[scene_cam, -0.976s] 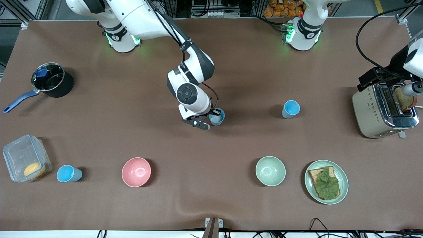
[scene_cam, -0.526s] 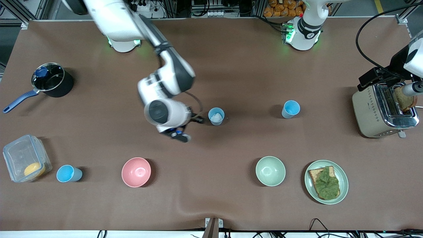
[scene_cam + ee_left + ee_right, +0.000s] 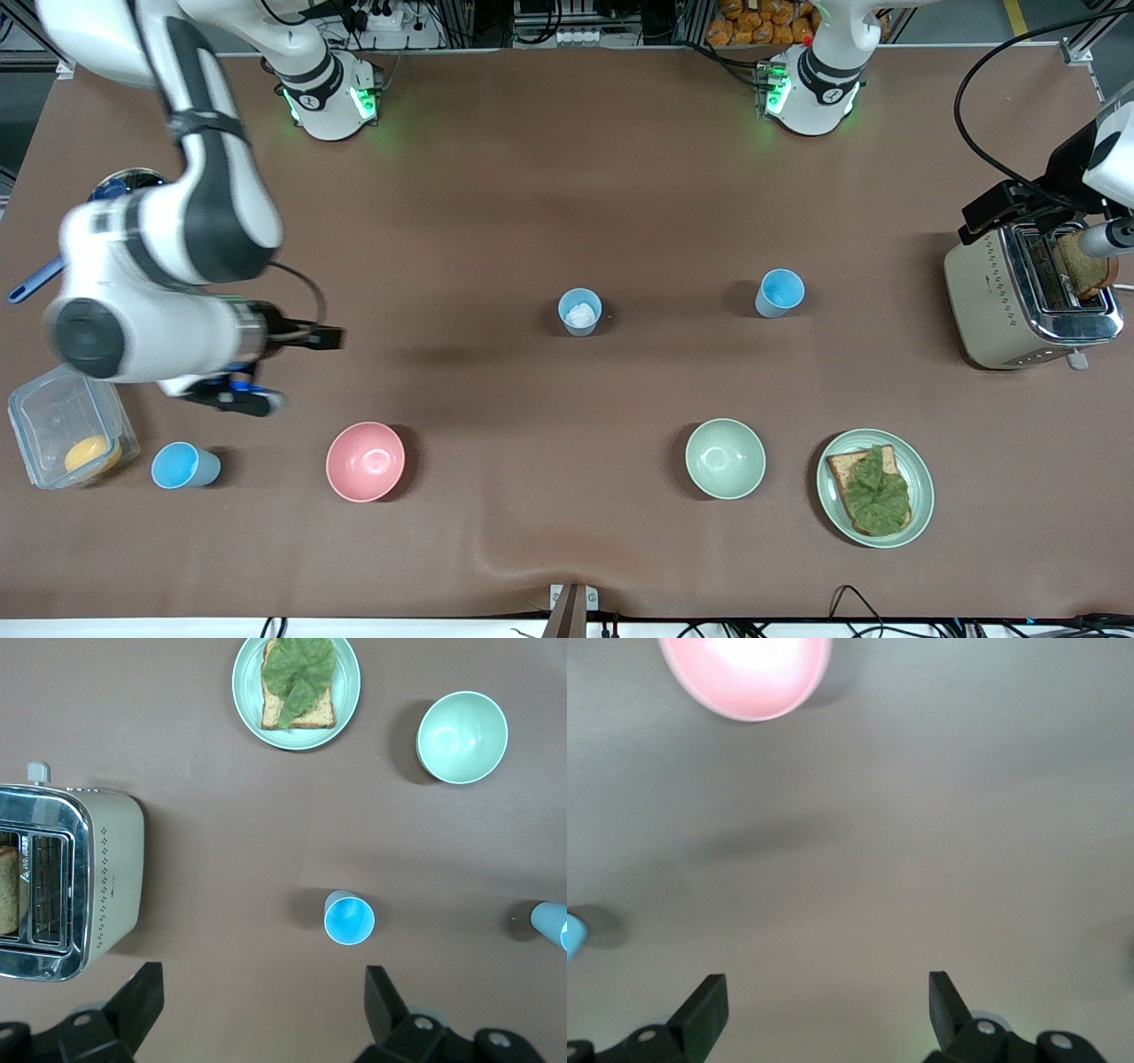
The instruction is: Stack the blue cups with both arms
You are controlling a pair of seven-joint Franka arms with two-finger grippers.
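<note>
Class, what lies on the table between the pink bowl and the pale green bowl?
Nothing: the front view shows only bare brown table between the pink bowl and the pale green bowl.

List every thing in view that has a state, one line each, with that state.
Right tool: open, empty, over bare table.
Left tool: open, empty, high over the table.
Middle cup: upright, white patch inside.
Cup toward the toaster: upright, empty.
Cup by the container: upright, unstacked.
Pink bowl: upright, empty.
Green bowl: upright, empty.
Toaster: bread in slot.
Container: yellow item inside.
</note>
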